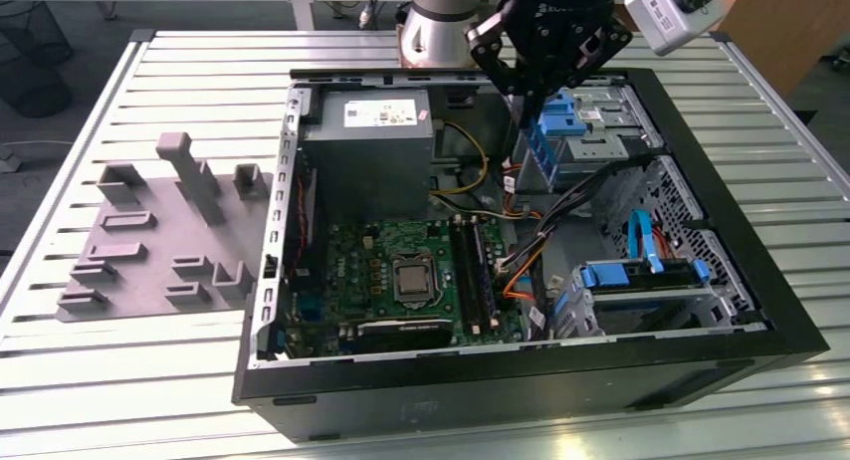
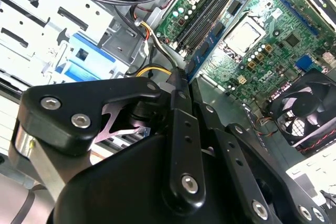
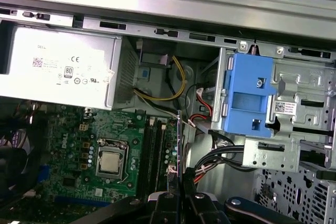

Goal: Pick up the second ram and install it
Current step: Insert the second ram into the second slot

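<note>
The open computer case (image 1: 743, 331) lies on the slatted table. My gripper (image 1: 521, 97) hangs over the case's far middle, shut on the second ram (image 1: 534, 153), a thin blue-green stick that points down from the fingers. In the first wrist view the ram (image 3: 179, 148) shows edge-on, rising from the gripper (image 3: 181, 199). It hovers beside the long black memory slots (image 3: 155, 145) on the green motherboard (image 3: 73, 150), apart from them. The same slots (image 1: 469, 266) show in the exterior view, nearer the case's front than the stick. The gripper's black finger (image 2: 180, 93) fills the foreground of the second wrist view.
A grey power supply (image 1: 365, 131) sits at the case's far end. Blue drive caddies (image 1: 638, 273) and metal bays (image 3: 294, 129) stand on the exterior view's right. Cable bundles (image 1: 531, 251) run beside the slots. Grey fixture blocks (image 1: 159, 231) sit on the table at the exterior view's left.
</note>
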`<state>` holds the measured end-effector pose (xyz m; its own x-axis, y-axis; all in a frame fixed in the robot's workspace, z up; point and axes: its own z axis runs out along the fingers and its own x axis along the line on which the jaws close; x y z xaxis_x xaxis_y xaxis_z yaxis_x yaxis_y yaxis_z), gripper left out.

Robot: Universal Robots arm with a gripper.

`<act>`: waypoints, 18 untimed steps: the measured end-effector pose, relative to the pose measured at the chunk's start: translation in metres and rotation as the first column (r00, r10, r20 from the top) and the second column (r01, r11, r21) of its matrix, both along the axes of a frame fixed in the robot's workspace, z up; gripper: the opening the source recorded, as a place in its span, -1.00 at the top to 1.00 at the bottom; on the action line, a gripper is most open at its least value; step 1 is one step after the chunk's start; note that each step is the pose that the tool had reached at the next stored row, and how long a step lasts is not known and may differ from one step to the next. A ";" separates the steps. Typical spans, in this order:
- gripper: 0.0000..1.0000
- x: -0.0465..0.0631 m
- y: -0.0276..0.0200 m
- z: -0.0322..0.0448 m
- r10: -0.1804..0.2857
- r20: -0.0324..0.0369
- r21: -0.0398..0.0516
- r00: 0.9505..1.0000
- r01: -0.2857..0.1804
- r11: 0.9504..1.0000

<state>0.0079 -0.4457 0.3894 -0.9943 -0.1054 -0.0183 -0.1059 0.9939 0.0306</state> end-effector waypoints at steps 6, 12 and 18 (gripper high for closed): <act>0.72 0.000 0.0000 -0.0007 -0.054 0.000 0.000 0.999 0.054 0.999; 0.72 -0.002 0.0000 -0.0019 -0.054 -0.007 0.000 0.999 0.054 0.999; 0.72 -0.003 -0.0001 -0.0062 -0.054 -0.008 0.000 0.999 0.054 0.999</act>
<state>0.0046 -0.4457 0.3831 -0.9986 -0.0519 -0.0107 -0.0522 0.9982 0.0310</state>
